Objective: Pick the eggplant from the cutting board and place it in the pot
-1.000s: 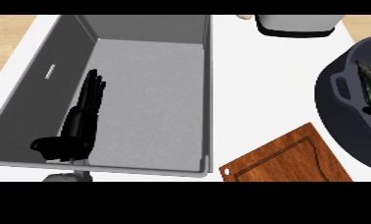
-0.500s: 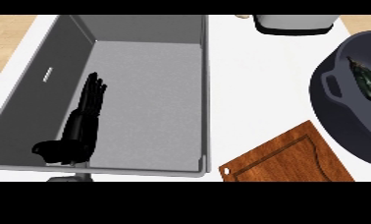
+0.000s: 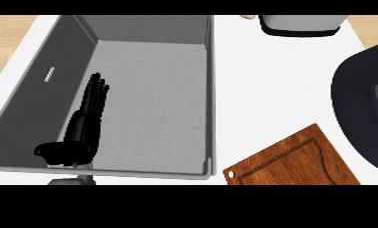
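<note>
My left hand (image 3: 83, 124) is open, its straight fingers pointing up over the left part of the grey sink (image 3: 148, 92). The wooden cutting board (image 3: 291, 159) lies at the lower right with nothing on the part that shows. A dark pot (image 3: 358, 104) is cut off by the right edge; only its rim and side show. No eggplant is visible in this view. My right hand is out of view.
A grey and black appliance (image 3: 299, 24) stands at the back right on the white counter (image 3: 273, 82). The sink's right wall (image 3: 212, 97) runs between my left hand and the board.
The pot has slid further toward the right edge, so less of it and none of its inside shows. My left hand has stayed still.
</note>
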Robot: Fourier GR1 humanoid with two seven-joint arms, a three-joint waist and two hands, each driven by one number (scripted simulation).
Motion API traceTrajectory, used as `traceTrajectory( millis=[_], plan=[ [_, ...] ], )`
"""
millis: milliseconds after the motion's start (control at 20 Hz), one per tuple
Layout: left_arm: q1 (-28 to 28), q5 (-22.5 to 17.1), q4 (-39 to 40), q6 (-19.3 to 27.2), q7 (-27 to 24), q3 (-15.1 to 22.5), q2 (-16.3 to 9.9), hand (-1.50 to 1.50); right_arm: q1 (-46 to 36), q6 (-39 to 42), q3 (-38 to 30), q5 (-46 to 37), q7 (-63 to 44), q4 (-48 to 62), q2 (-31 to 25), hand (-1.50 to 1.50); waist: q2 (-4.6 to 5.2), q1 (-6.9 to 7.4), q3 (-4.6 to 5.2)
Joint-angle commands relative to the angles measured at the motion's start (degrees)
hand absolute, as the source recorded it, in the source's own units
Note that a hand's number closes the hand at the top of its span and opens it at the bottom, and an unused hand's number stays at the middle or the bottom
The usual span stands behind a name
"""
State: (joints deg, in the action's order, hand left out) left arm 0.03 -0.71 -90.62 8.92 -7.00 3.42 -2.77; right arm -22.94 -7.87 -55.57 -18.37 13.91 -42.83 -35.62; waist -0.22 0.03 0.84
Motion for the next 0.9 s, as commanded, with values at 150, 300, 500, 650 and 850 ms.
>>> traceTrajectory(
  millis=[150,300,500,650,850],
  plan=[
    [-2.37,-0.91,0.07,-1.33,2.17,-2.39,-2.19,0.0,5.29,5.33,-3.51,6.24,11.05,9.62,-7.16,-1.5,0.36,0.14,-0.93],
    [1.13,-0.41,2.19,-1.32,-4.08,-1.52,-0.3,0.0,8.11,6.7,-4.36,8.51,15.94,13.63,-8.9,-1.5,0.33,0.1,-0.91],
    [3.39,-0.13,-4.41,-1.33,1.55,0.09,-0.5,0.0,6.93,5.3,-2.73,9.55,18.82,20.17,-12.65,-1.5,0.32,0.53,-0.95],
    [-3.92,-0.46,3.7,-1.46,0.27,-2.47,-0.69,0.0,8.43,5.32,-4.52,11.98,18.57,21.7,-14.77,-1.5,0.37,0.11,-0.93],
    [-1.36,0.34,0.49,-0.91,0.4,-0.47,0.43,0.0,11.78,6.65,-8.69,16.07,21.19,24.82,-16.96,-1.5,0.34,-0.01,-0.98]
  ],
)
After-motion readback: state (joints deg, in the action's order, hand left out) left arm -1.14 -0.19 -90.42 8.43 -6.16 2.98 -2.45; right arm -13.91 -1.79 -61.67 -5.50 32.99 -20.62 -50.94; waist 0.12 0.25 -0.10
